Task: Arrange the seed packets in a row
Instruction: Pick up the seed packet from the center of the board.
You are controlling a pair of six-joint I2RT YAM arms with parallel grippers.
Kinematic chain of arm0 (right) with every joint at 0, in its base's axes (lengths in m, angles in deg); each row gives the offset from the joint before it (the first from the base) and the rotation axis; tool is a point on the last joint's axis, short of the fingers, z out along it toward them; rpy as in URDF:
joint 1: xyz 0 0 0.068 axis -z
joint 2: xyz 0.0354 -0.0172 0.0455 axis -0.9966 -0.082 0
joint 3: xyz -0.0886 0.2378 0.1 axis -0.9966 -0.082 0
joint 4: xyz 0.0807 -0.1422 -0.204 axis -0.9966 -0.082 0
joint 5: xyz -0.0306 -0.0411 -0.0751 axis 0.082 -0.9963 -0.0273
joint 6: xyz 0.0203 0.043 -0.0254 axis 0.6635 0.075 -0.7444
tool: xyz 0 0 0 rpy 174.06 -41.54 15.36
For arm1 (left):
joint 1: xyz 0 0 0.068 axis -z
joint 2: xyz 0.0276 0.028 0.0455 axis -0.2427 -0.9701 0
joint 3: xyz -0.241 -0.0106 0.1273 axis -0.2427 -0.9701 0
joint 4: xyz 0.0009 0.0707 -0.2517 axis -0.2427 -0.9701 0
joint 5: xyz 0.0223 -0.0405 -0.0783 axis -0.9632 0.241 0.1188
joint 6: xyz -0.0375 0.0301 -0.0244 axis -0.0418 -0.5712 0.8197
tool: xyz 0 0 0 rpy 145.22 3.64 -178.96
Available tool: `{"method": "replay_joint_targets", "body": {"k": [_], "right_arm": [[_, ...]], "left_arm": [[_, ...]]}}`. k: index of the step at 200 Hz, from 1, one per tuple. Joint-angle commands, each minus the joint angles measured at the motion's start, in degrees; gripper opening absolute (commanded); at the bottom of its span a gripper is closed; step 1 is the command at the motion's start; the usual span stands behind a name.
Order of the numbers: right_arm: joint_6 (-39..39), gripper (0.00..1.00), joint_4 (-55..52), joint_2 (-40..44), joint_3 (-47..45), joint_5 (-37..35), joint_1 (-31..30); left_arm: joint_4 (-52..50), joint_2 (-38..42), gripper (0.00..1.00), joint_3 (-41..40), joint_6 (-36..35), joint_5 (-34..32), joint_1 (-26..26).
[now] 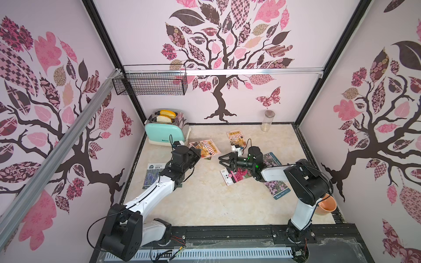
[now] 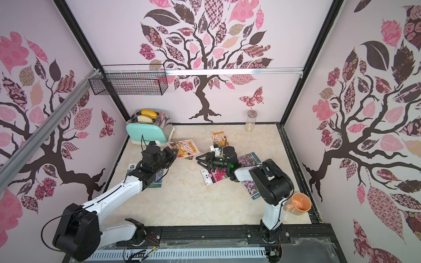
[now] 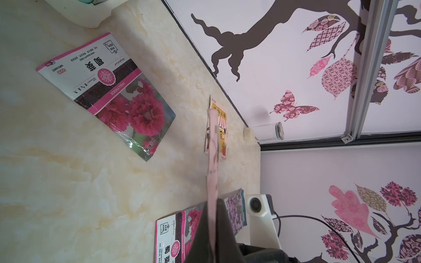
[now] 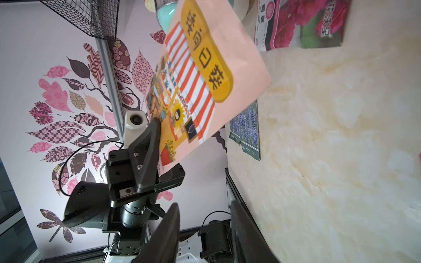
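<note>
You are mid-carry with one of the seed packets. Your left fingers [image 4: 145, 145] are pinching the striped-shop packet [image 1: 206, 148] by one end. It hangs tilted, clear of the desk [image 1: 205, 200], at about 11 o'clock from the desk's middle in both top views. Your right fingers [image 4: 166, 236] are spread with nothing between them, hovering over a magenta packet [image 1: 230, 177] near the middle.

By my reading, no row exists yet:
- The second striped-shop packet [image 1: 235, 136] lies at 12 o'clock.
- The lilac packets [image 1: 271, 159] lie at 3 o'clock.
- The lavender packet [image 1: 151, 173] lies at 9 o'clock, partly under your left arm.
- Another magenta packet [image 3: 107, 91] lies flat near the toaster [image 1: 164, 132].

Next, I'd judge, you need to hand the held packet over to your right fingers, then let go with your left. Thin glossy packets will likely slide, so bring your right fingers to it gently and close them before the left ones open.
</note>
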Motion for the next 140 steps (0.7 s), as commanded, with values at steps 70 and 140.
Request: {"method": "replay_joint_targets", "body": {"k": [70, 140], "right_arm": [[6.53, 0.40, 7.12, -6.01, 7.00, -1.44, -1.67], [6.65, 0.39, 8.03, -2.63, 4.02, -2.81, -2.83]], "left_arm": [[2.26, -0.40, 0.00, -2.14, -2.01, 3.96, 0.35], [2.59, 0.89, 0.00, -2.03, -3.44, 0.62, 0.33]]}}
